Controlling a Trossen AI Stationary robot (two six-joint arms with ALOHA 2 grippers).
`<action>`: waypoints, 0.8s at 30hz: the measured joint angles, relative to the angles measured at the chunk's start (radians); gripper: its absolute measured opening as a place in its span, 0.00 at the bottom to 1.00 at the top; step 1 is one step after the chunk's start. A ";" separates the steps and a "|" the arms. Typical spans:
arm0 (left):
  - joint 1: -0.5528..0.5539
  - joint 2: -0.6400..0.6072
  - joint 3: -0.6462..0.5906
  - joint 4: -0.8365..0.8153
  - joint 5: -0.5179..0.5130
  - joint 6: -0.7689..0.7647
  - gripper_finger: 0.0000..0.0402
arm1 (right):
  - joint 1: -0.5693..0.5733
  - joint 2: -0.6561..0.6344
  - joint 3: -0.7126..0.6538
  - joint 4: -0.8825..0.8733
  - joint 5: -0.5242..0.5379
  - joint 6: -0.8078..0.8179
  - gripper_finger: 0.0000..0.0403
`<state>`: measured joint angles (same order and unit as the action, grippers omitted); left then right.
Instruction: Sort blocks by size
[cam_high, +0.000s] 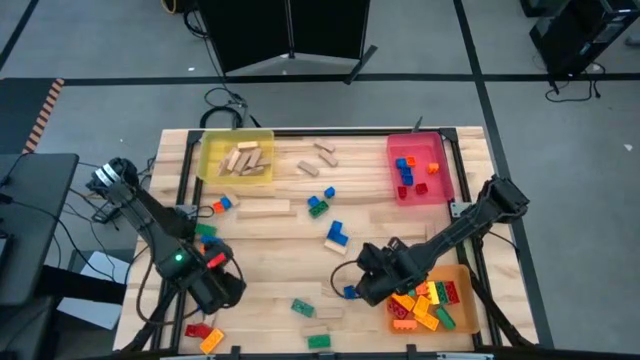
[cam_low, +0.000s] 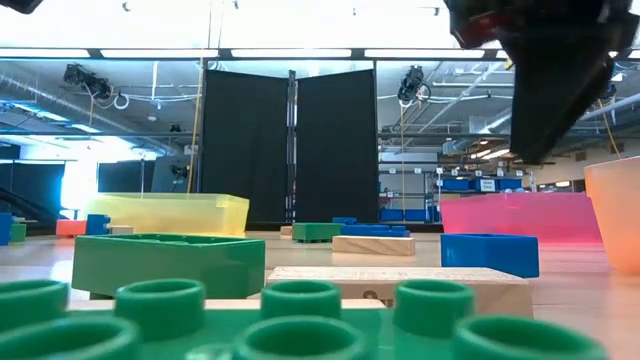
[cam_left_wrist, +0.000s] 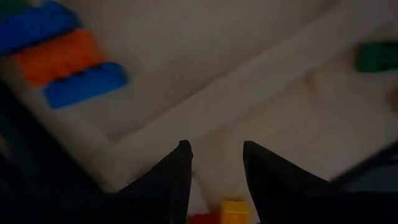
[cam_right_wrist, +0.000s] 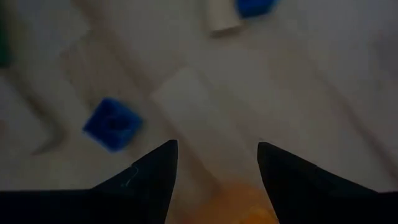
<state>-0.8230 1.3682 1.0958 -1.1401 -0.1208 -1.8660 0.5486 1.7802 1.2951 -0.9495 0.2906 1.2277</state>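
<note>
Right gripper (cam_right_wrist: 214, 163) jaws parted, nothing between them; small blue brick (cam_right_wrist: 112, 123) lies just beside one fingertip on bare wood, orange tray (cam_high: 455, 318) close behind (looks like your drop spot for mid-size bricks). Left gripper (cam_left_wrist: 216, 163) jaws apart too, empty, yellow brick (cam_left_wrist: 234, 211) and red one right under tips. Farther out: wooden blocks in yellow tray (cam_high: 212, 150), small bricks in red tray (cam_high: 437, 150), rest scattered mid-table, unsorted.
</note>
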 joint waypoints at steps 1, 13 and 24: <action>0.000 0.000 0.000 0.017 -0.002 0.000 0.38 | 0.004 -0.001 -0.015 0.039 -0.005 -0.010 0.58; 0.005 0.000 0.000 0.035 -0.061 0.083 0.41 | 0.008 -0.028 -0.093 0.463 -0.026 -0.275 0.58; 0.005 0.000 0.000 -0.002 -0.039 0.104 0.74 | -0.003 -0.028 -0.093 0.485 -0.057 -0.286 0.57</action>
<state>-0.8185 1.3682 1.0954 -1.1420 -0.1600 -1.7619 0.5457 1.7520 1.2022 -0.4641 0.2340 0.9421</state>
